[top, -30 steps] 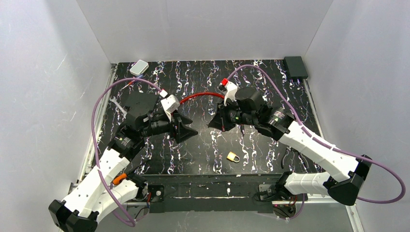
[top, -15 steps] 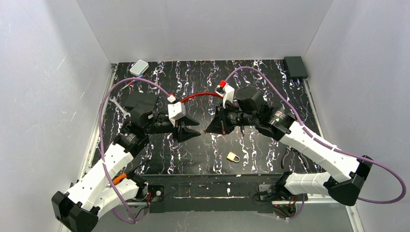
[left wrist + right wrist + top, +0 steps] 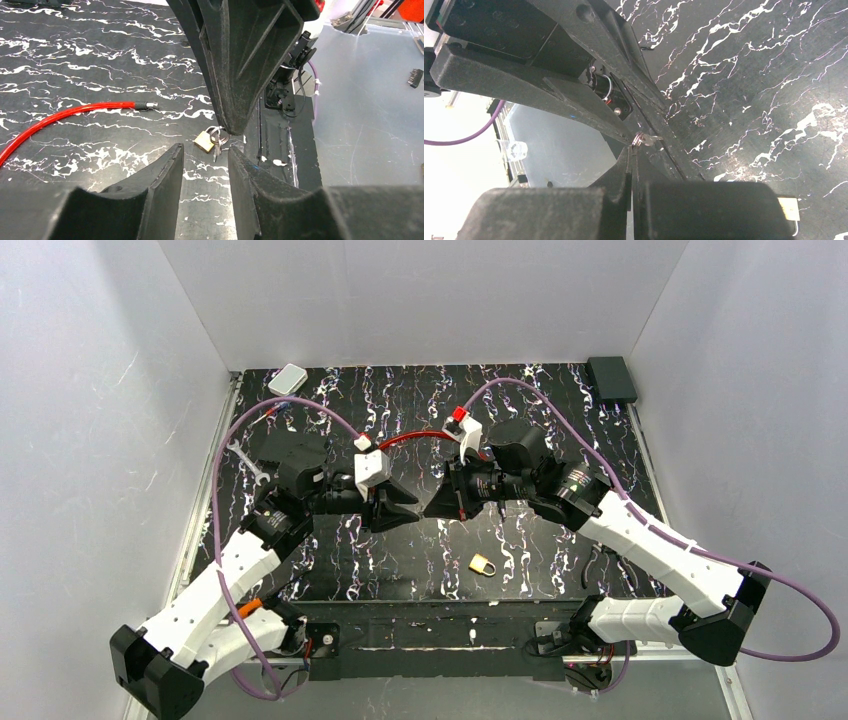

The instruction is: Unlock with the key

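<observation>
A small brass padlock (image 3: 482, 564) lies on the black marbled table (image 3: 520, 400) near its front edge, and shows in the left wrist view too as the padlock (image 3: 204, 140). My right gripper (image 3: 428, 512) is shut on a ring with the key (image 3: 645, 138) dangling just past its tips, above the table. The key (image 3: 218, 137) hangs in front of the padlock in the left wrist view. My left gripper (image 3: 412, 512) points at the right one, tip to tip, its jaws (image 3: 205, 150) apart with nothing between them.
A red cable (image 3: 415, 438) arcs across the table behind both grippers. A white box (image 3: 288, 379) sits at the back left, a black box (image 3: 611, 378) at the back right, and a wrench (image 3: 245, 460) by the left rail.
My left arm has swung right until its tips nearly meet the right gripper's, and its jaws have narrowed. The right gripper has edged slightly toward the front of the table, still holding the key.
</observation>
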